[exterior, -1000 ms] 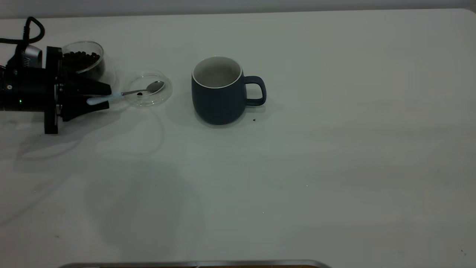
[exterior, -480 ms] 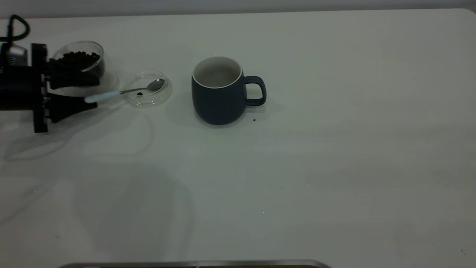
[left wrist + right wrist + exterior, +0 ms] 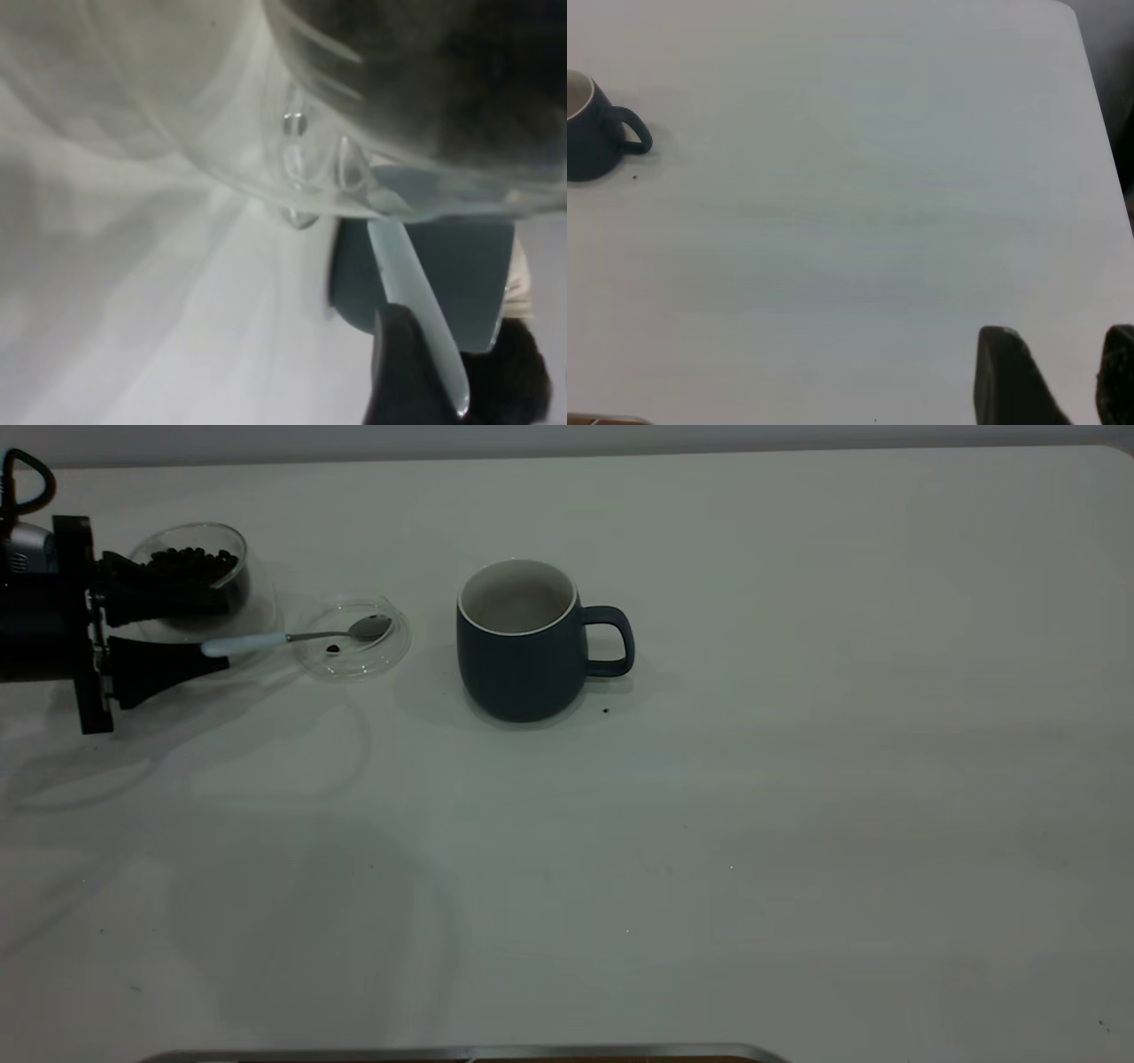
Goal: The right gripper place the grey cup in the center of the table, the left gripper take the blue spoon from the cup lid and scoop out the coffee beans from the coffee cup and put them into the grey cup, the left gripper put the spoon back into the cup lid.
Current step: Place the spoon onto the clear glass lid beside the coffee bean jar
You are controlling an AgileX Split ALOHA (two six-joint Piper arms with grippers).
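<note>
Left gripper (image 3: pixel 217 631) fingers spread, straddling spoon (image 3: pixel 292 638) handle, spoon bowl in lid (image 3: pixel 353 638), cup (image 3: pixel 518 642) mid-tabletop (image 3: pixel 753 824), right gripper (image 3: pixel 1052 376) fingers parted, empty.

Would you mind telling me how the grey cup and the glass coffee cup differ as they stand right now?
The grey cup is opaque dark blue-grey with a loop handle; the coffee cup is clear glass with no handle. The grey cup is larger. The coffee cup holds a heap of coffee beans; nothing can be made out in the grey cup's pale interior. The grey cup stands free near the table's middle, while the coffee cup sits beside the open left gripper. Both stand upright.
</note>
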